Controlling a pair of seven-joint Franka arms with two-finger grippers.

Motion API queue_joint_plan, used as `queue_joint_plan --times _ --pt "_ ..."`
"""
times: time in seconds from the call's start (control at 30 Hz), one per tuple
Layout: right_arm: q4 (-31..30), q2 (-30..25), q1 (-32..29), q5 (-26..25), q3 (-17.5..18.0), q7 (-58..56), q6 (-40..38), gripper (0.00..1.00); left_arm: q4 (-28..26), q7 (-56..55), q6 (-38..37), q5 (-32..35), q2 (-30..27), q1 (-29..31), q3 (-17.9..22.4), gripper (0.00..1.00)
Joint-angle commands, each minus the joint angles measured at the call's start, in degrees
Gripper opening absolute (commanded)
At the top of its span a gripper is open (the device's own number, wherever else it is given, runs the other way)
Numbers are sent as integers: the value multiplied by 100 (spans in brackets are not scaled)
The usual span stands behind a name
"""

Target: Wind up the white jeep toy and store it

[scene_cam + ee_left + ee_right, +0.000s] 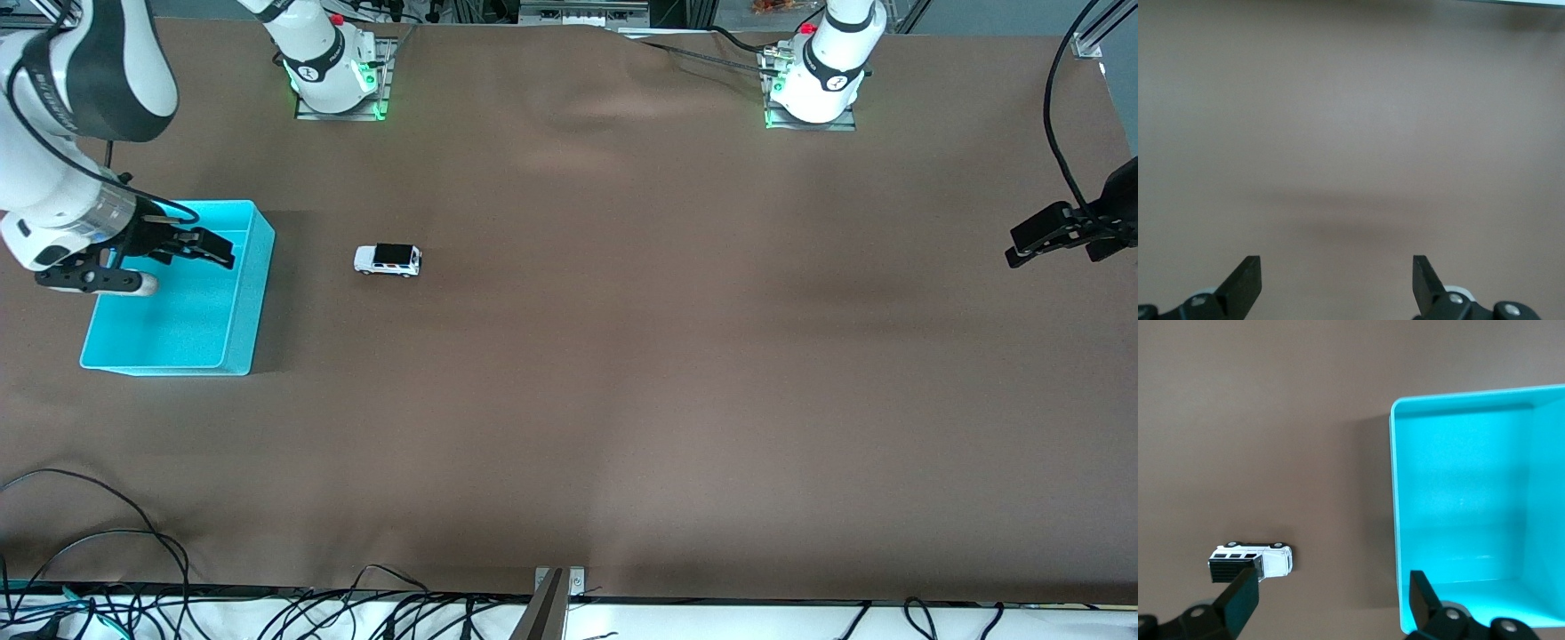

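The white jeep toy [388, 260] stands on the brown table, beside the turquoise bin [253, 293], on the side toward the left arm's end. It also shows in the right wrist view [1251, 560], partly covered by one fingertip. My right gripper [218, 251] is open and empty, up over the bin's rim that faces the jeep. In the right wrist view the bin [1458, 520] is empty and the open right gripper [1331, 593] has one fingertip over the jeep and the other over the bin's near wall. My left gripper [1031, 240] is open and empty, over the table's left arm end; its own view [1337, 277] shows only bare table.
Both arm bases [333, 62] [822, 67] stand along the table edge farthest from the front camera. Cables [107, 569] lie along the nearest edge. A metal clamp [556, 591] sits at the middle of that edge.
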Motion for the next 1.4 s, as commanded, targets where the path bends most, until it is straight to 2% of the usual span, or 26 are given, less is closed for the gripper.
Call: queue_joint_plan --times 0.0,0.3,0.53,0.8,0.97,1.37 --pt "-799 -430 20 123 22 380 429 100 84 68 -55 -176 12 -71 95 100" --pt "-1510 -430 29 123 242 758 1211 100 76 112 -55 -185 29 -70 95 100" --pt "-1906 -421 55 123 382 1671 1581 100 -3 112 -55 -360 29 -44 95 100" --pt "-2574 -430 151 123 549 2832 2477 100 -39 77 -55 -387 100 -35 104 100" --pt "-2610 -325 178 123 751 3824 2653 100 -39 77 -55 -413 100 -35 95 100" --pt "-2952 -316 196 123 980 5987 3075 100 -39 68 -55 -475 108 -18 104 100"
